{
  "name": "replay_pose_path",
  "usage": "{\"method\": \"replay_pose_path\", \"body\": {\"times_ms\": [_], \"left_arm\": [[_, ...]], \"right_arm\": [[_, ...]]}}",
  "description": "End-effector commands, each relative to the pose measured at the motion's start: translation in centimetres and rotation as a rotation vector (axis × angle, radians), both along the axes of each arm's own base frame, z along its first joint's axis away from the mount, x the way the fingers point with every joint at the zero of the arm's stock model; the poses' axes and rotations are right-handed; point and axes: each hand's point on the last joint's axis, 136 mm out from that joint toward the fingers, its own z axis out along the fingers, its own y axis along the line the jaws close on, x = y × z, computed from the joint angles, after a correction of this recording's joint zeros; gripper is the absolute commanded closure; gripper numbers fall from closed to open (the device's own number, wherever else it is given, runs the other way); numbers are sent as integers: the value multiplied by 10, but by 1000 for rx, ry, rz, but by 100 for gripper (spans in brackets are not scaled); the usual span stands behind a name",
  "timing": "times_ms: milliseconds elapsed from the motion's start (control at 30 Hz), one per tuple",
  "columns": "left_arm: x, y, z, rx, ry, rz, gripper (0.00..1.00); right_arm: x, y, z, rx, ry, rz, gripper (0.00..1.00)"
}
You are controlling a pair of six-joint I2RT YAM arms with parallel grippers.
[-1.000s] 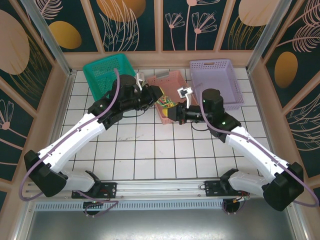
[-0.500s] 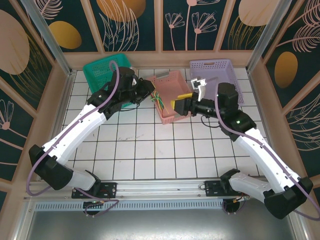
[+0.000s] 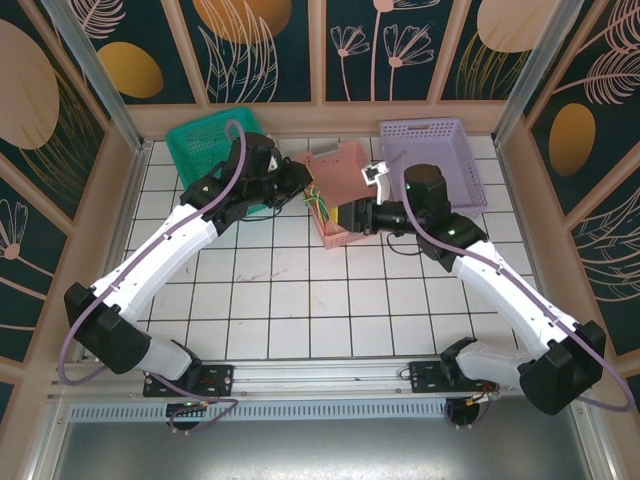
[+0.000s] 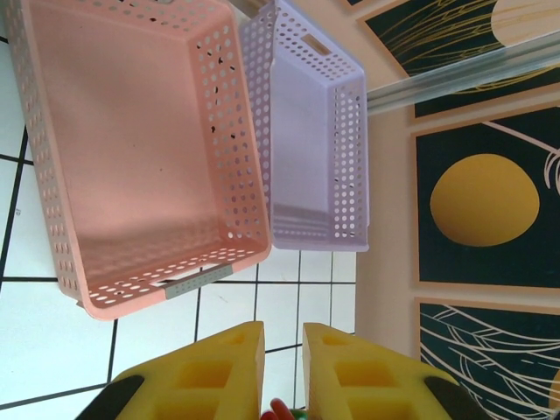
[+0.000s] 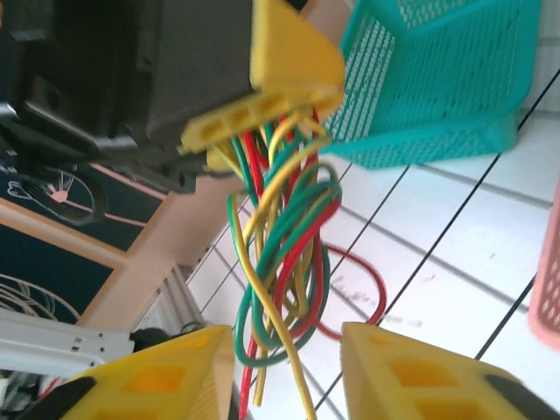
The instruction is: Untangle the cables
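Cables [image 5: 280, 236]: bunch of thin, plastic-sheathed wires in green, yellow and red, looped through one another. It is hanging in the air beside the teal perforated plastic basket [image 5: 437, 79], above the white tiled table [image 5: 490, 254], with one red loop trailing down toward the tiles.

Handling, as a judgement: light, limp and slick, so strands are likely to be sliding through each other when you pull. You are best taking a single strand low down, on a free tail below the tangle, not across the whole bundle.

Left gripper [image 5: 262, 109]: its yellow fingers are pinching the top of the bunch, pressed nearly together.

Right gripper [image 5: 284, 376]: its yellow fingers [image 5: 411, 376] are standing spread on either side of the dangling strands, gripping nothing that you can see.

Arms, from overhead: the left arm is reaching far forward and inward and the right arm is bending in from the other side. The two grippers are facing each other by the pink perforated basket [image 3: 345, 170], with the lilac perforated basket [image 3: 430, 127] just beyond the right wrist.
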Motion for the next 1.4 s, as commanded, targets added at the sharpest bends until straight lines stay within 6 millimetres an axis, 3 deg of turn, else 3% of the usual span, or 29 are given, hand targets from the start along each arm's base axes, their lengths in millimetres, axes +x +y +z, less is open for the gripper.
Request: {"method": "replay_pose_path", "body": {"times_ms": [0,200,500,733,833,1067,1200,1367], "left_arm": [[-1,-6,18,-15,-42,-38,100],[1,-7,16,5,-42,-43,100],[4,-12,14,10,-39,-66,100],[4,-17,1,42,-31,-104,100],[1,-29,-4,24,-31,-173,100],[-20,-60,-23,29,2,-339,100],[-33,-77,-30,-8,25,-401,100],[-37,-83,-26,-75,25,-406,100]], "right_arm": [[-10,4,-7,5,-1,50,66],[-20,9,-16,19,47,104,69],[-8,7,-23,-7,21,59,100],[2,-8,10,-115,-199,-43,100],[8,-12,21,-225,-321,-53,100],[43,-22,43,-427,-610,-98,100],[61,-18,44,-451,-691,-75,100],[64,-5,38,-366,-640,21,100]]}}
